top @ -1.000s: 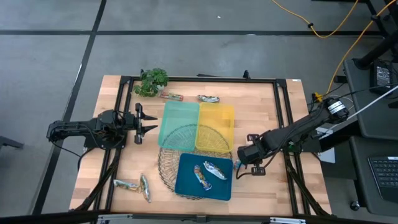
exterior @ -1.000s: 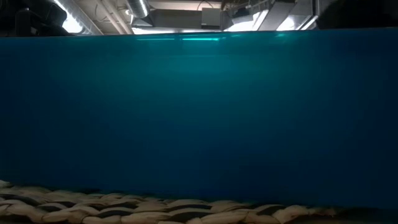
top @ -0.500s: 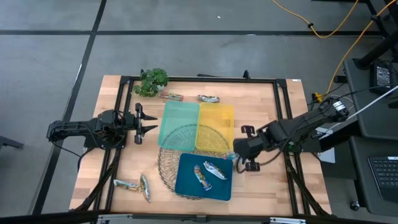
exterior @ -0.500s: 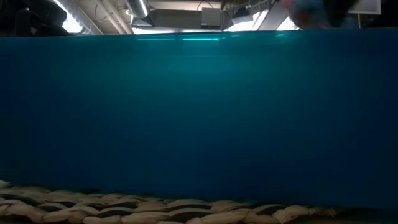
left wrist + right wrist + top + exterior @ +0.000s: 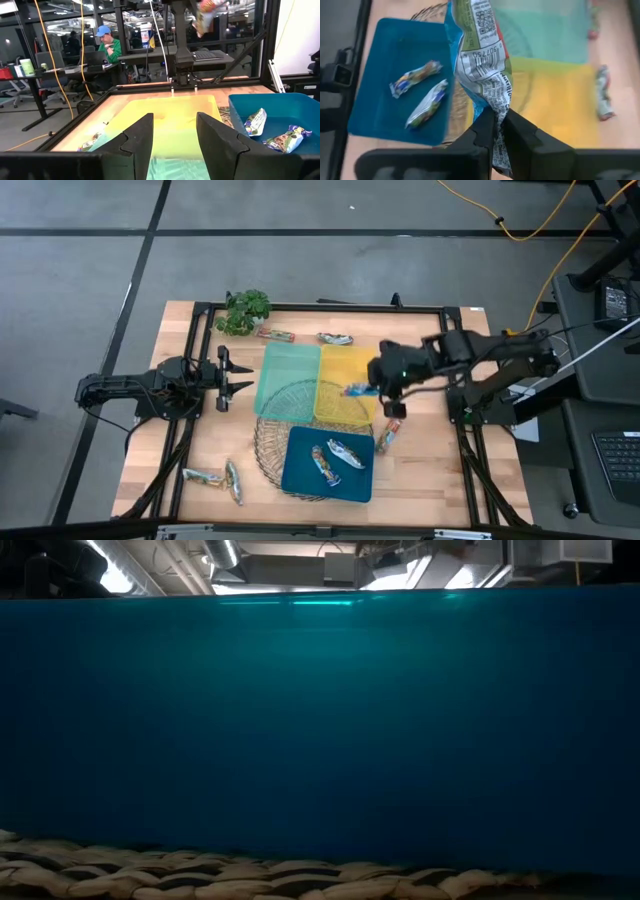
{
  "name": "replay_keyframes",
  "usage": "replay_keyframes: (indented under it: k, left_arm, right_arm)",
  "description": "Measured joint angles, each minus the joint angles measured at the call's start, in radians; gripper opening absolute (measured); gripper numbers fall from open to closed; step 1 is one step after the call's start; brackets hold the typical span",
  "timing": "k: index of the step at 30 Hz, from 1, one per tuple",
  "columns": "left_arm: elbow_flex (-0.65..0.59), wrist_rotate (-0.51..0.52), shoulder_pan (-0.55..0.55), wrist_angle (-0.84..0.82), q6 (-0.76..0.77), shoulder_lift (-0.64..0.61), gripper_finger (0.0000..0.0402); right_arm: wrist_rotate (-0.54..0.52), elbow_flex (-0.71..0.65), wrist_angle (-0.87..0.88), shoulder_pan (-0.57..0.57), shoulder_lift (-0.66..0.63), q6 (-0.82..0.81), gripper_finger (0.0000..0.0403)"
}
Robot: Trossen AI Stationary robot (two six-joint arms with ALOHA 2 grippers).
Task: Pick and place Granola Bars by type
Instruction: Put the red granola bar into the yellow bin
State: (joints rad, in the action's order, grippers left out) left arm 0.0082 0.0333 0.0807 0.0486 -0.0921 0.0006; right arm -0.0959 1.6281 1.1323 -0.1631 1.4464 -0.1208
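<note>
Since a second ago, right gripper (image 5: 366, 390) moved from the table's right side, beside the blue tray (image 5: 297, 476), to above the yellow tray (image 5: 358, 366), jaws pinched tight on one granola bar (image 5: 482, 65) that hangs from them, its arm reaching in from the right edge. Held bar: crinkled foil, blue edge, white printed panel with a code square; two more bars (image 5: 334, 457) lie in the blue tray, two (image 5: 215, 478) near the front-left corner, two (image 5: 305, 337) along the far edge. Left gripper (image 5: 243, 376): parked near the left edge, fingers (image 5: 134, 138) parted, holding nothing.
</note>
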Motion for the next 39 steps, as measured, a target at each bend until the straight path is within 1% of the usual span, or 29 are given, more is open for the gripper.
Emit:
replay_keyframes:
  k: [4,8,12,17,22,32,36,39]
  left_arm:
    - [0.0,0.0,0.0,0.0,0.0,0.0,0.0143]
    - [0.0,0.0,0.0,0.0,0.0,0.0,0.0143]
    - [0.0,0.0,0.0,0.0,0.0,0.0,0.0143]
    - [0.0,0.0,0.0,0.0,0.0,0.0,0.0143]
    - [0.0,0.0,0.0,0.0,0.0,0.0,0.0143]
    - [0.0,0.0,0.0,0.0,0.0,0.0,0.0143]
    - [0.0,0.0,0.0,0.0,0.0,0.0,0.0143]
    - [0.0,0.0,0.0,0.0,0.0,0.0,0.0143]
  right_arm:
    - [0.003,0.018,0.0,0.067,0.0,0.051,0.0041]
    - [0.035,0.018,0.009,0.127,0.0,0.078,0.0041]
    - [0.045,0.019,0.023,0.189,0.017,0.083,0.0041]
    - [0.07,0.019,0.023,0.247,0.055,0.127,0.0041]
    - [0.074,0.019,0.023,0.292,0.114,0.164,0.0041]
    - [0.073,0.018,0.021,0.358,0.256,0.292,0.0041]
    - [0.072,0.018,-0.002,0.376,0.317,0.337,0.0041]
    - [0.073,0.018,-0.031,0.391,0.357,0.337,0.0041]
